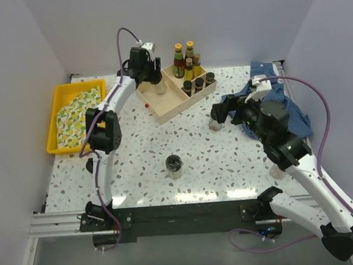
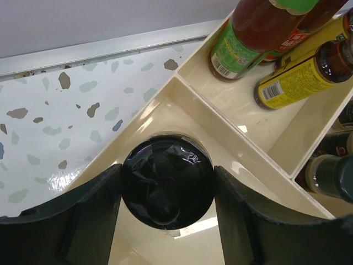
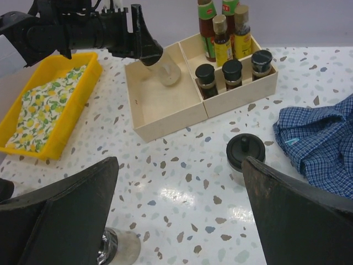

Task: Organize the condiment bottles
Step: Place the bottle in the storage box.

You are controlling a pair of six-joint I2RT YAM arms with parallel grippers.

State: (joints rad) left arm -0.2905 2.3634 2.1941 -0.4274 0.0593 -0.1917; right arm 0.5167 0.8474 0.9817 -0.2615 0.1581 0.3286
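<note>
Closest to the arms, one jar (image 1: 174,166) with a black lid is seen standing alone on the speckled surface (image 1: 142,165). A bit farther off, the right hand (image 3: 181,165) is held wide open, and a second jar (image 3: 245,153) is seen just in front of it, not touched. A blue checked cloth (image 1: 290,109) is bunched up to the right of that. Farther back, a wooden box (image 1: 171,105) is set on the surface. In its big part, a third jar (image 2: 165,165) is pinched by the left hand (image 2: 166,187), with one finger pressed on each side of the black lid. Three small dark-capped bottles (image 1: 198,82) are lined up in the next part, and tall sauce bottles (image 1: 179,61) are stood in the farthest part. A yellow tray (image 1: 79,86) with a lemon cloth in it is seen at the far left.
</note>
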